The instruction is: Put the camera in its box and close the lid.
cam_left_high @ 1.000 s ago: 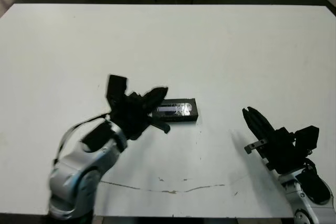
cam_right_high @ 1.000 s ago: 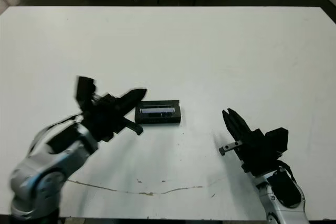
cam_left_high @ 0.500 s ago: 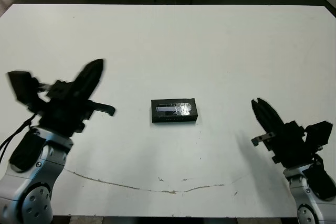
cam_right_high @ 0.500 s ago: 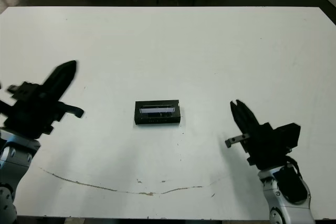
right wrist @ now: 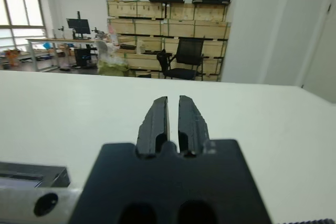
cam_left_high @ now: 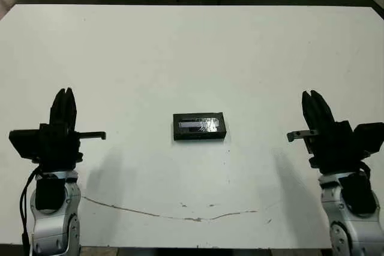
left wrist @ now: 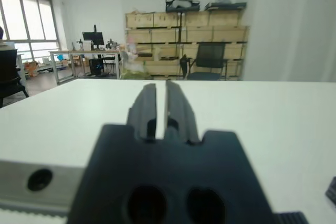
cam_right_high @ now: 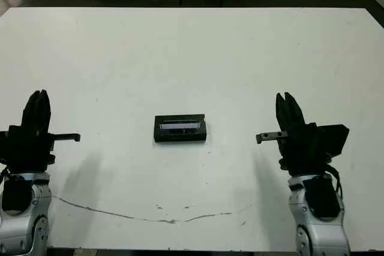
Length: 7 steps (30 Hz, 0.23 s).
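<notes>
One closed box [cam_left_high: 199, 126], long axis left-right across table [cam_left_high: 192, 52].

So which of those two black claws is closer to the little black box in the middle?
The right gripper; less bare table separates it from the closed box than separates the left gripper.

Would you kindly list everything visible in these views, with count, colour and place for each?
Box with lid: one, black with a glossy silvery strip on top, closed, at the table's middle.
Table: one, white, with a thin dark crack line near its front edge.
Chair: one, black, beyond the table in the right wrist view.
Crates on shelving: several, light wooden, along the back wall.
Desk with monitor: one, far back by the windows.
Left end effector: one, black, raised at the table's left, fingers close together.
Right end effector: one, black, raised at the table's right, fingers close together.
</notes>
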Available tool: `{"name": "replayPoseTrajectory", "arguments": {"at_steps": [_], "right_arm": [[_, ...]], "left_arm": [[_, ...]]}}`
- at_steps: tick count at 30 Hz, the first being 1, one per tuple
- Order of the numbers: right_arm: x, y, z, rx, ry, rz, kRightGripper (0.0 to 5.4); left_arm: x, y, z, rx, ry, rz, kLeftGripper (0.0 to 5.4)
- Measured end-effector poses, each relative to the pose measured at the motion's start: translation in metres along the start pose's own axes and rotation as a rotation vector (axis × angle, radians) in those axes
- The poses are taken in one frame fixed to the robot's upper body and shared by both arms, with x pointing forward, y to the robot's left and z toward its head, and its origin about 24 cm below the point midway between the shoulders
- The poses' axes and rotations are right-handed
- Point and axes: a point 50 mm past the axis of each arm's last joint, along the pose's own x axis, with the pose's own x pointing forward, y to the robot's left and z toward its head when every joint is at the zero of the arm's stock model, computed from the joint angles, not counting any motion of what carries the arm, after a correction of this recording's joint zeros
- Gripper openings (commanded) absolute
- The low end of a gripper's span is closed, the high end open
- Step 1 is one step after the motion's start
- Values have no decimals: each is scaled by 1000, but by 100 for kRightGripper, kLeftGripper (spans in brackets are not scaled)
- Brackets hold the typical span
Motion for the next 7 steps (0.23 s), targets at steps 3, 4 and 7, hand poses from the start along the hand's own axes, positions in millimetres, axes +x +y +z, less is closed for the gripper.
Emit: {"name": "replayPoseTrajectory", "arguments": {"at_steps": [3, 4, 7], "right_arm": [[8, 3, 2, -34, -26, -25, 0], [10, 4, 2, -41, -29, -30, 0], [14, 8, -1, -54, -20, -30, 0]], "left_arm": [[2, -1, 1, -4, 3, -11, 2], [3, -2, 2, -4, -2, -16, 2], [9, -4, 8, -4, -18, -39, 2]]}}
